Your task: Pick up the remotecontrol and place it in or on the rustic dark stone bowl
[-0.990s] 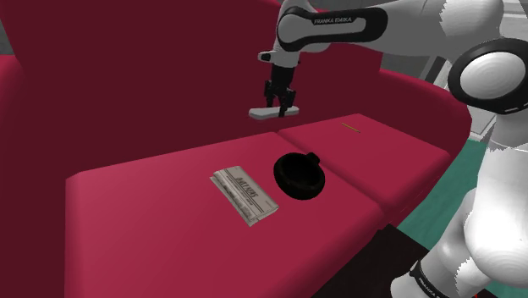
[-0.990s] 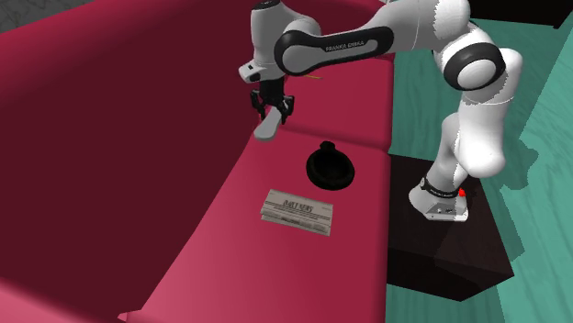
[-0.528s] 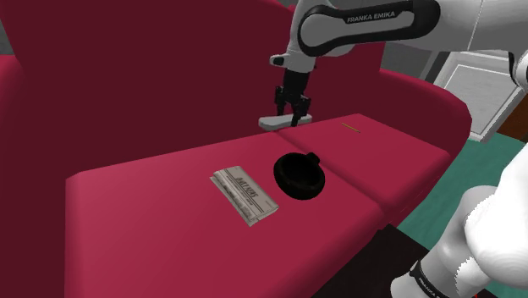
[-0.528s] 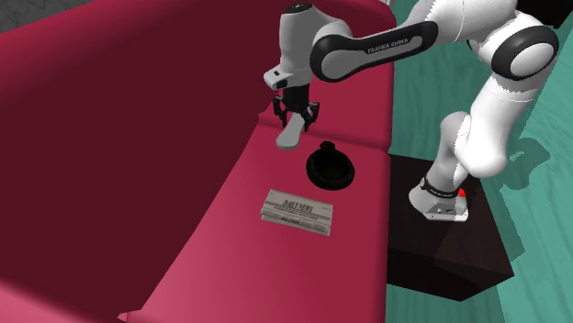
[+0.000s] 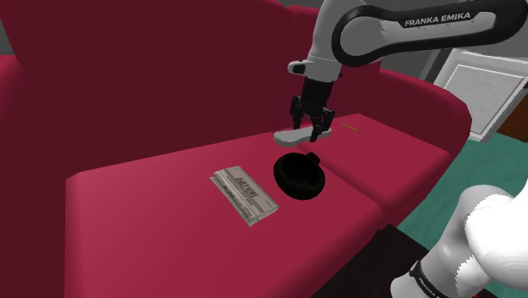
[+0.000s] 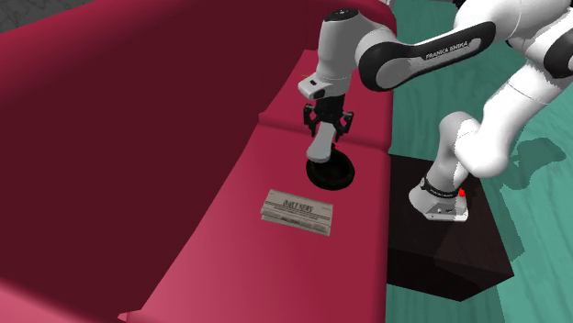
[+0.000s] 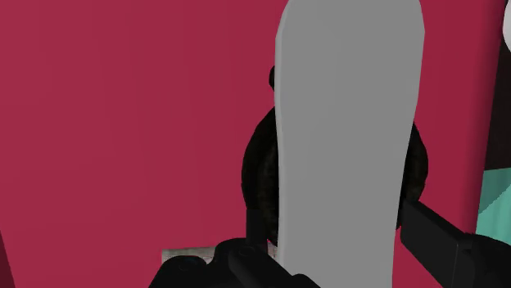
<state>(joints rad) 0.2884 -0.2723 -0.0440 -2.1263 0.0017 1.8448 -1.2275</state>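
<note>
Remote control (image 5: 291, 135), clamped in the pincer (image 5: 310, 129), hangs above the black bowl (image 5: 299, 179), newspaper (image 5: 244, 196) beside.

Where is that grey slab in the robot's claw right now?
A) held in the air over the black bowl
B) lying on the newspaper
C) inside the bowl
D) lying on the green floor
A: the gripper clasps the grey remote above the black bowl, apart from the newspaper.

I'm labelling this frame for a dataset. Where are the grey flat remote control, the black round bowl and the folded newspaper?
grey flat remote control (image 5: 288, 136): shoulder view, its free end.
black round bowl (image 5: 299, 179): shoulder view, its bare middle.
folded newspaper (image 5: 245, 196): shoulder view, middle of its top page.
</note>
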